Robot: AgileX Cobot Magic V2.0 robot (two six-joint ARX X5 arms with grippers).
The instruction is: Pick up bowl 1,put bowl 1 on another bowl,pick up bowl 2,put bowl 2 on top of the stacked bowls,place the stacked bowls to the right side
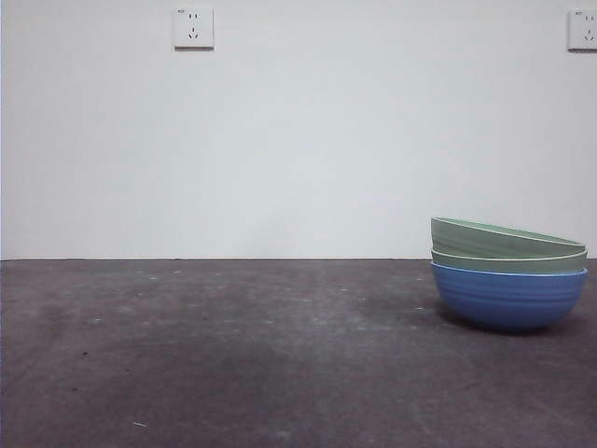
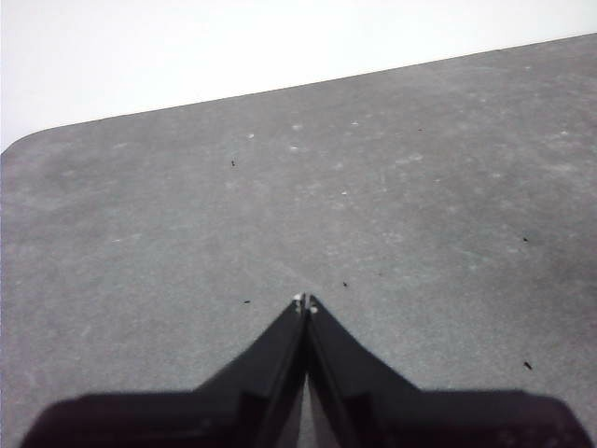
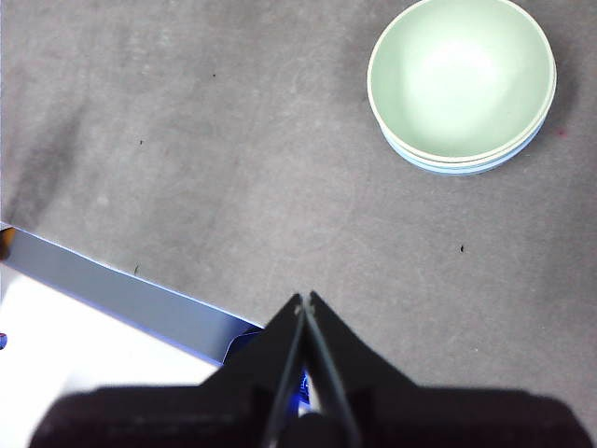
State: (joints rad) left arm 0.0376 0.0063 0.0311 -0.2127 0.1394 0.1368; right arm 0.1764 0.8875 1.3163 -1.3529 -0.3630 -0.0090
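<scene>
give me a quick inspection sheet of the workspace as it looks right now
surface: dark grey table, scuffed and specked
job's things: the stacked bowls sit at the right, two pale green nested in a blue bowl, top one tilted
clutter: nothing seen
grippers: left pincer shut over bare table; right pincer shut, apart from the stack, near the table edge
cables: nothing seen
surroundings: white wall with two sockets

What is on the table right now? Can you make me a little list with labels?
stack: the stacked bowls, standing on the table toward the right in the front view
bottom bowl: blue bowl
upper bowls: two pale green bowls, the top one tilted
left gripper: shut, holding nothing, over bare table
right gripper: shut, holding nothing, apart from the stack
</scene>
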